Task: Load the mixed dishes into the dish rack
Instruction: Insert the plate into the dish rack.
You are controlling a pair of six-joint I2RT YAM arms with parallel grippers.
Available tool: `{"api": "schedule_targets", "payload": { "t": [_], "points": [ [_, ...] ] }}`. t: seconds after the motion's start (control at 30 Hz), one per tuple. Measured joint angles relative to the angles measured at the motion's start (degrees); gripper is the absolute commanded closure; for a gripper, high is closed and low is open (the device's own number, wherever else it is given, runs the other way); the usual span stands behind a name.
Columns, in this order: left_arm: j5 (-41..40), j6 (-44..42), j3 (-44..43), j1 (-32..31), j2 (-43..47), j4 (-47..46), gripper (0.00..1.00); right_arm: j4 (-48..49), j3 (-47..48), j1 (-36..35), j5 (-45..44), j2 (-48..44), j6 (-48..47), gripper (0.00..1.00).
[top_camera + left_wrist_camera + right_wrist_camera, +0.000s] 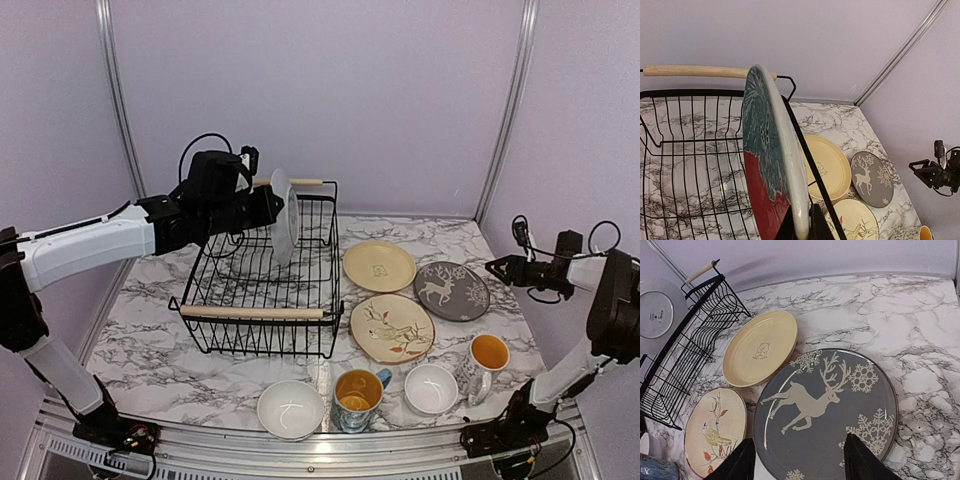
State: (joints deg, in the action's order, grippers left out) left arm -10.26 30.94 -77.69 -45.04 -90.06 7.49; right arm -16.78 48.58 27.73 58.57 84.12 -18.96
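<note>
Plate (pixel 765 150), glossy teal-red, pinched in left end effector (pixel 802 227) over wire rack (pixel 255 313); right end effector (pixel 797 460) wide near reindeer plate (pixel 825 410).

Bright, even, diffuse light throughout. Soft shadows on counter (pixel 150 340) under dish rack (pixel 250 312). Glare on metal front rail (pixel 320 447). Right wrist view bows rack wires at edge. Focus crisp.

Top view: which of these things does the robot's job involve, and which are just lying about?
Part of the job: dish rack; red-and-teal plate in the left gripper; yellow plate; bird plate; reindeer plate; larger white bowl; smaller white bowl; blue mug; grey mug.
Just there: marble table; metal frame posts.
</note>
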Motion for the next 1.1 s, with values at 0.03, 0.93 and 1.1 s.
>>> {"api": "schedule_targets", "payload": {
  "t": [0.03,0.93,1.1],
  "points": [
    [0.70,0.11,0.00,0.26,-0.42,-0.81,1.00,-0.07,0.00,-0.20,0.00,0.20,-0.48,0.42],
    [14.34,2.45,-3.48,3.45,-17.31,-13.81,1.00,-2.01,0.02,-3.76,-0.20,1.18,-2.60,0.41],
    [13.99,2.51,-6.36,3.78,-19.58,-14.10,1.00,-2.14,0.02,-3.78,-0.22,1.18,-2.64,0.41]
  ]
}}
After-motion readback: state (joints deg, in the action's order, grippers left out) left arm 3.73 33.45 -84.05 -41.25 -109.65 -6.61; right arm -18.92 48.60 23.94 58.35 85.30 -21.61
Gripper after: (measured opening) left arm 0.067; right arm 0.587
